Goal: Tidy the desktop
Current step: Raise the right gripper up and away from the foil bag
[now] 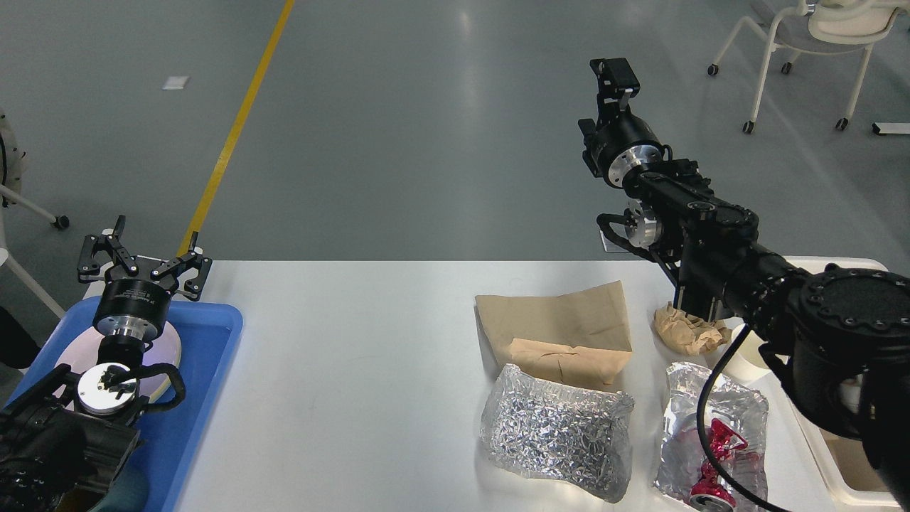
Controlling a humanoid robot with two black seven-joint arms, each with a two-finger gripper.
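The white desktop [355, 355] holds a flat brown paper bag [561, 323], a crumpled brown paper ball [686, 331], a silver foil bag [558, 430] and a second foil wrapper with a red item [711, 437] inside. A white paper cup [752, 355] is mostly hidden behind my right arm. My right gripper [613, 75] is raised high above the table's far edge, seen edge-on and holding nothing I can see. My left gripper [142, 259] is open and empty over the far end of the blue tray [210, 370].
A white plate [169, 348] lies in the blue tray under my left arm. A cream-white bin [825, 455] stands off the table's right end, largely hidden by my right arm. A wheeled chair [803, 43] stands on the floor far right.
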